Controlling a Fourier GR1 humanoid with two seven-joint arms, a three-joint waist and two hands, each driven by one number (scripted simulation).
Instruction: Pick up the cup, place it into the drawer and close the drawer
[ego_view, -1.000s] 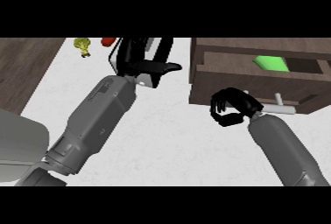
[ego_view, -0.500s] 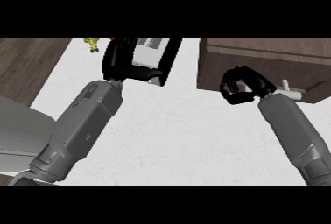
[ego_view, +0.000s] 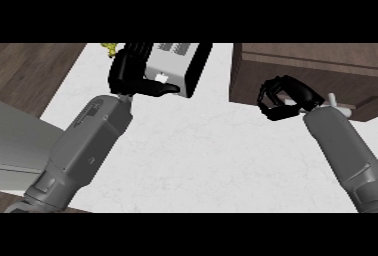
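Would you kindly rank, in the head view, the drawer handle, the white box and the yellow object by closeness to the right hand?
1. Drawer handle: just right of the right hand.
2. White box: left, across the counter, by the left hand.
3. Yellow object: farthest, top left.

Grey forearms, seemingly glossy black hands

One head view looks steeply down at counter.

Matt white stone counter, dark wood drawer cabinet
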